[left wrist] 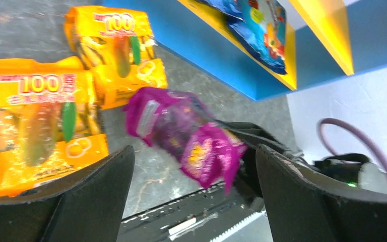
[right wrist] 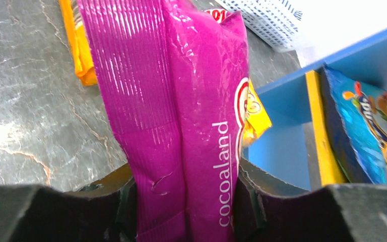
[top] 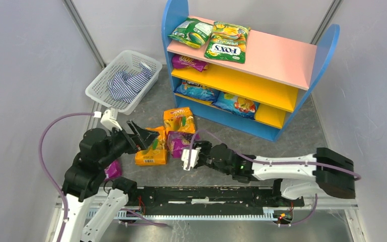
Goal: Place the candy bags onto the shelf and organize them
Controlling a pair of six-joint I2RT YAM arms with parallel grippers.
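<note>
Closest to the lens, my right gripper (right wrist: 186, 206) is clamped on the short end of a glossy magenta plastic candy pouch (right wrist: 181, 101) lettered "cocoaland", whose creased film rises out of the jaws. From overhead the pouch (top: 179, 142) sits at frame centre. Its long axis runs from the gripper (top: 189, 157) left toward the orange pouches, not toward the three-tier shelf with blue side panels (top: 174, 20) in the upper right. I judge the carry goes up and right in the frame, free end trailing. I cannot tell whether that free end touches the table.

Another purple pouch (top: 189, 63) lies at the left of the yellow middle board (top: 247, 85), which looks the fitting slot. My left gripper (top: 142, 135) is spread wide and holds nothing. It hangs just left of the magenta pouch, over a flat orange "100" pouch (top: 151, 151). A second orange pouch (top: 179, 120) lies nearer the shelf. The right arm is plainly the one to deliver.
</note>
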